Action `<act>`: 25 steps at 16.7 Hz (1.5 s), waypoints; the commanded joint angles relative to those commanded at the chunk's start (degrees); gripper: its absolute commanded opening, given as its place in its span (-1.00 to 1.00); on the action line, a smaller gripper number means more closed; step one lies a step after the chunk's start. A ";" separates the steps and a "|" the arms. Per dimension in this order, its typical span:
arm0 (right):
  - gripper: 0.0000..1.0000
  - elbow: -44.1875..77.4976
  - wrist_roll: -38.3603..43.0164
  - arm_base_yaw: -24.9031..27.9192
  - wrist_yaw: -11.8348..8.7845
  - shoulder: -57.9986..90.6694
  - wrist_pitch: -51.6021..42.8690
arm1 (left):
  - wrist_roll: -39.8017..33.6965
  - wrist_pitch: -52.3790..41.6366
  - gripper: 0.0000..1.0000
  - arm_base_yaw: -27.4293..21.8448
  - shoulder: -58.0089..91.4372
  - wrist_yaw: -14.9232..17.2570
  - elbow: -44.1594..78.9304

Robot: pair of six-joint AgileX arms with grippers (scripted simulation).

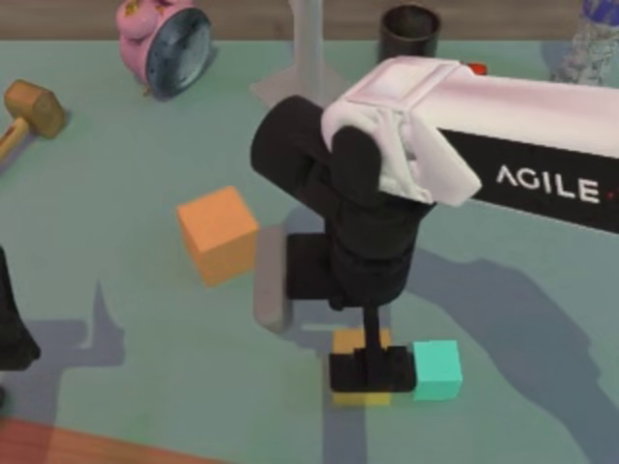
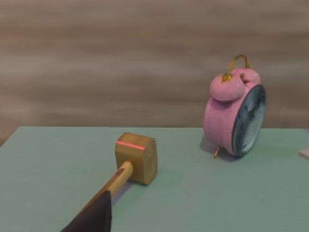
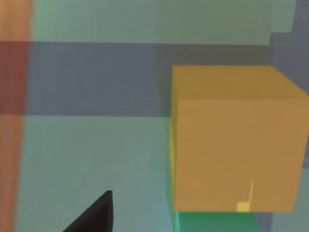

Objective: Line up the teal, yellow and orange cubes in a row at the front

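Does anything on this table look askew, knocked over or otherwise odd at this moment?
Nothing looks damaged or spilled. The orange cube sits skewed and well behind the yellow cube and teal cube, which sit side by side at the front under the right gripper.

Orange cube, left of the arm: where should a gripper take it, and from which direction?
From straight above, fingers on two opposite flat side faces of the orange cube. It sits flat and alone on the table, turned slightly askew, so the wrist should rotate to match its edges.
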 joint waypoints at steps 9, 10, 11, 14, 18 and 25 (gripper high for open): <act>1.00 -9.13 4.07 -6.11 -1.14 -11.97 8.57 | 4.05 -7.61 1.00 -2.51 12.55 -0.20 11.99; 1.00 -12.06 5.37 -7.91 -1.46 -16.09 11.07 | 5.35 -10.10 1.00 -3.33 16.74 -0.19 15.71; 1.00 -15.14 6.72 -9.73 -1.77 -20.41 13.57 | 6.79 -12.88 1.00 -4.24 21.45 -0.17 19.80; 1.00 -26.98 12.01 -16.43 -2.68 -36.76 22.50 | 11.76 -22.59 1.00 -7.42 38.00 -0.03 33.74; 1.00 -45.69 20.49 -26.26 -3.26 -60.71 35.07 | 19.26 -37.37 1.00 -12.20 63.33 0.25 54.64; 1.00 -75.68 34.15 -40.67 -1.91 -95.87 54.30 | 31.37 -60.60 1.00 -19.78 104.71 0.48 89.33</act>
